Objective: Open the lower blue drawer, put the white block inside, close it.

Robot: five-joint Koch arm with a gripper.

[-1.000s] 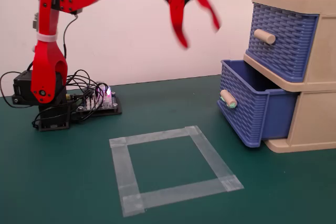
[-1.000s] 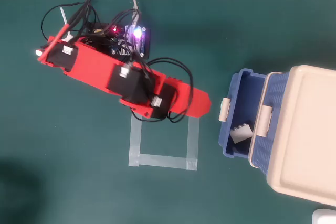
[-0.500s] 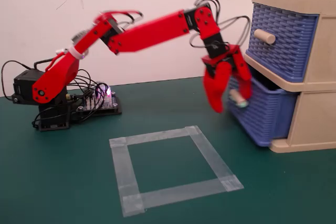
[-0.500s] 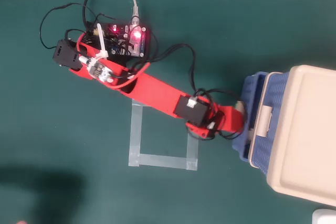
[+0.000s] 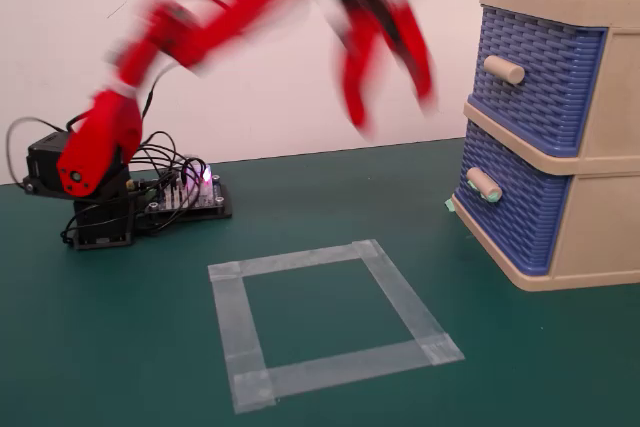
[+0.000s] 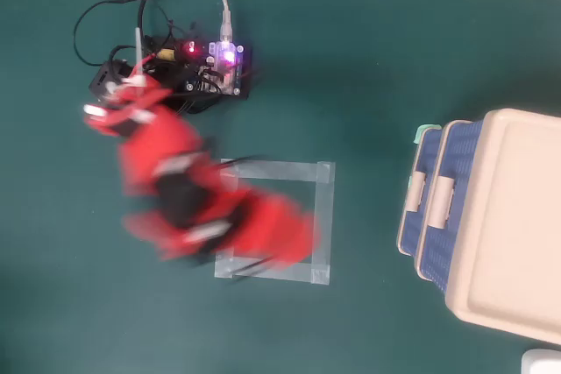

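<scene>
- Sitting flush in the beige plastic cabinet (image 5: 590,147), the lower blue woven-plastic drawer (image 5: 520,209) looks light and rigid; grip its teal-tipped cylindrical handle (image 5: 484,185).
- Blurred red fingers (image 5: 392,77), above-left of the cabinet, appear spread and empty.

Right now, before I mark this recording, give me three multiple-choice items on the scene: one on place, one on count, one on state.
1. Where is the square of pale tape?
A. on the green table
B. on the cabinet top
C. on the wall

2. How many blue woven-texture drawers does the beige plastic cabinet hold?
A. one
B. two
C. four

3. The lower blue drawer with the teal-tipped handle is:
A. pulled out
B. pushed in
C. removed

Answers:
1 A, the tape lies flat on the mat.
2 B, one sits above the other.
3 B, its front lines up with the cabinet.
</scene>
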